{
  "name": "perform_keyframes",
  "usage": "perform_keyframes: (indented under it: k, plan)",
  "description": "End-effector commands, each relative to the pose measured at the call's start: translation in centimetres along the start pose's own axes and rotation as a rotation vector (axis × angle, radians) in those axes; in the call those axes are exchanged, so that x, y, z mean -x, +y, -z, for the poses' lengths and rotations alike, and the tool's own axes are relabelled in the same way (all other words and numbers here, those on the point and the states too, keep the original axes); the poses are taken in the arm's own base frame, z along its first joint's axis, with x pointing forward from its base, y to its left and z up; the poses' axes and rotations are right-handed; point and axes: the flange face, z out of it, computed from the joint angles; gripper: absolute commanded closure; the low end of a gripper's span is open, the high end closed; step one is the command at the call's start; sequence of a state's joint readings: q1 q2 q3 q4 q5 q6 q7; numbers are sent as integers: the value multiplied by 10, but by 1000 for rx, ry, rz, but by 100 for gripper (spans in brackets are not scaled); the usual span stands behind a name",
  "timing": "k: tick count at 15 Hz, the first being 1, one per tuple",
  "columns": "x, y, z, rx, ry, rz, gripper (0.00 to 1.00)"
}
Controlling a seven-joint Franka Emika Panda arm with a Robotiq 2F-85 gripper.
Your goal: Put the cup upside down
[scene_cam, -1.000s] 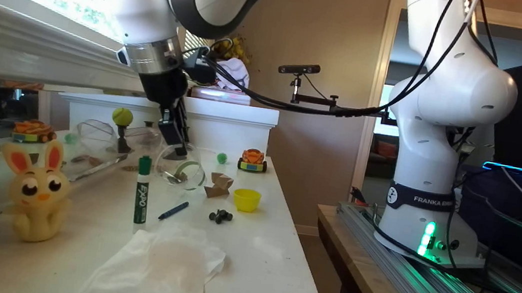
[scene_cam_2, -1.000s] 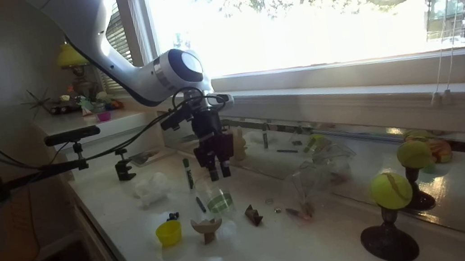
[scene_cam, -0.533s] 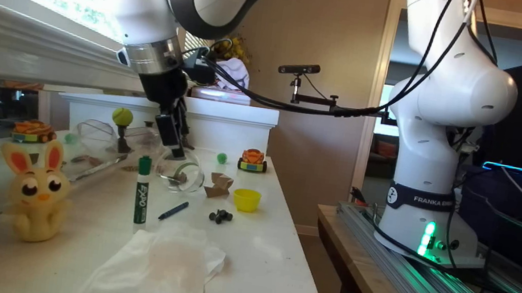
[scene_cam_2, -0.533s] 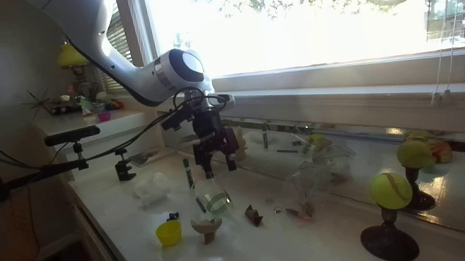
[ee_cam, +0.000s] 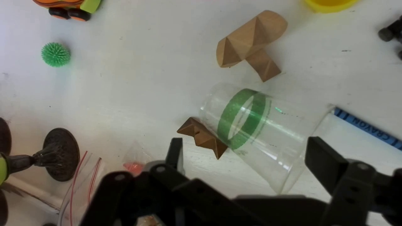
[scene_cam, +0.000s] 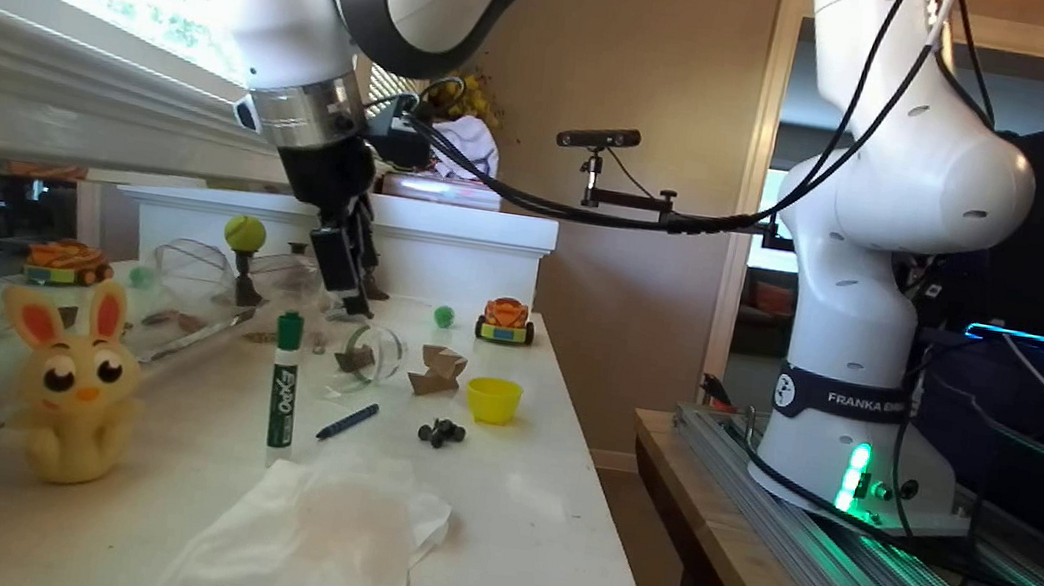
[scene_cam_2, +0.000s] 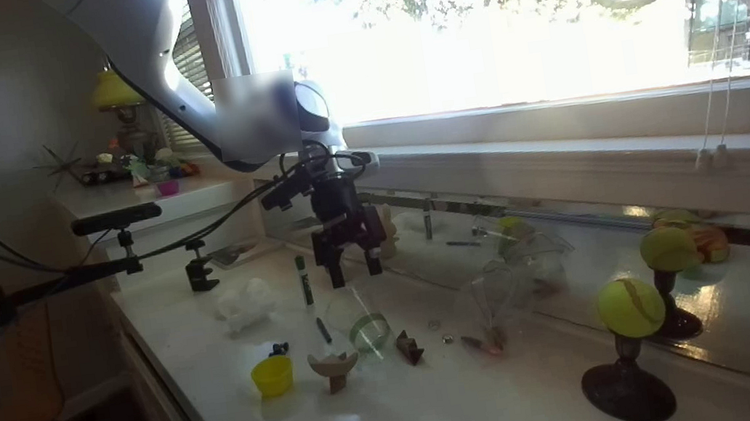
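Green-banded cup [ee_cam: 267, 135] lies on its side, seemingly against a brown piece [ee_cam: 204, 137], near a crayon [ee_cam: 369, 129], fingers [ee_cam: 325, 163] wide apart, empty.

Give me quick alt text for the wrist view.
A clear cup with a green band lies on its side, wide end toward lower right, near a blue crayon. The open gripper shows along the bottom edge. A brown zigzag piece sits by the cup, a green spiky ball at upper left.
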State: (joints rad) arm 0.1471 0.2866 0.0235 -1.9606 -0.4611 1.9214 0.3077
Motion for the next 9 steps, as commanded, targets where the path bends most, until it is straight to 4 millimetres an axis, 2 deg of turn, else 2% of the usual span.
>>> perform_keyframes:
  k: [1,2,4,5,6,9]
  plan:
    - [-4,1,2,1,10,-14,0]
    - [-2,2,4,-5,19,-13,0]
    - [8,5,22,-68,120,69,0]
    - [24,9,31,-56,170,106,0]
    - [31,11,35,-56,209,140,0]
    - [66,21,29,-69,286,273,0]
